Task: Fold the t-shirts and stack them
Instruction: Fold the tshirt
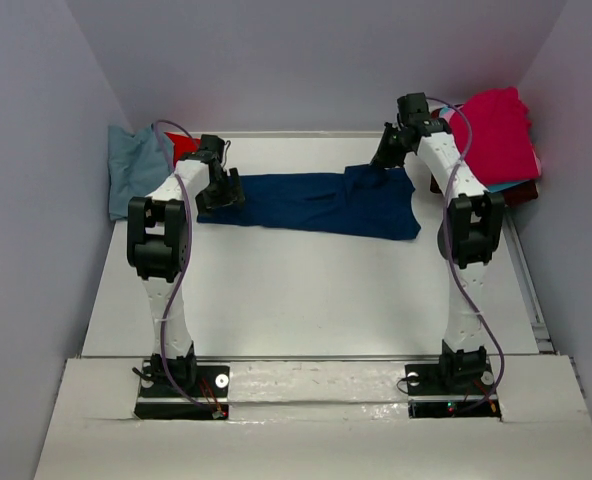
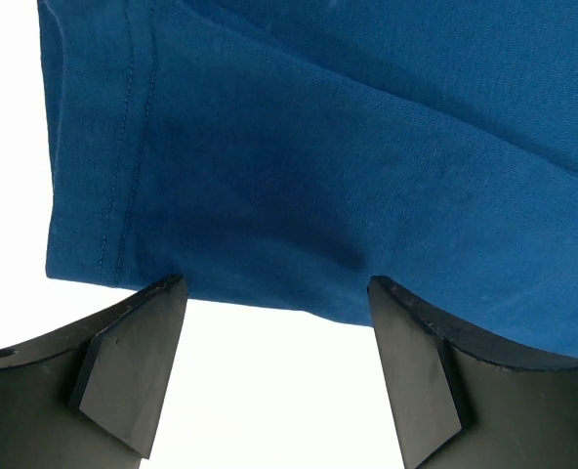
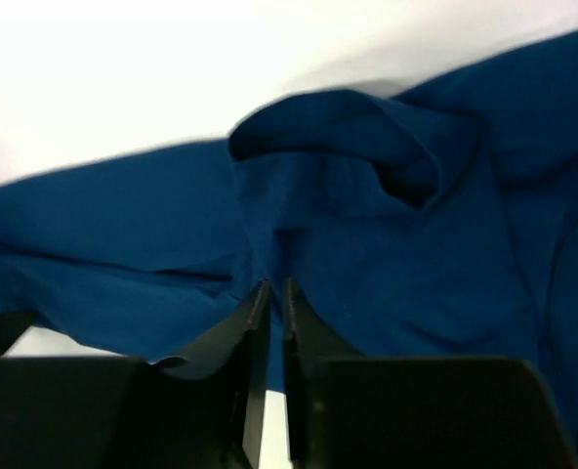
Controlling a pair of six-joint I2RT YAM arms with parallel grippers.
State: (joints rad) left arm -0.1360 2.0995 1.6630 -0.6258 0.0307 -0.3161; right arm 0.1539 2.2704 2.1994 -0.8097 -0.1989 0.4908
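Right end effector (image 3: 275,290) — clamped — pinches fold of navy t-shirt (image 3: 396,264).

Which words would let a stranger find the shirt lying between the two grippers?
Look at the white table, far half. The navy t-shirt lies stretched across it, from left gripper to right gripper. The other shirts, blue-grey and magenta, sit bunched in the corners.

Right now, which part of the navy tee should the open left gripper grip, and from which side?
Probably the edge of the navy tee at its left end, beside the stitched hem corner, approached low, straight ahead: it lies flat on the table at the open fingertips of the left gripper. The right gripper pinches the other end.
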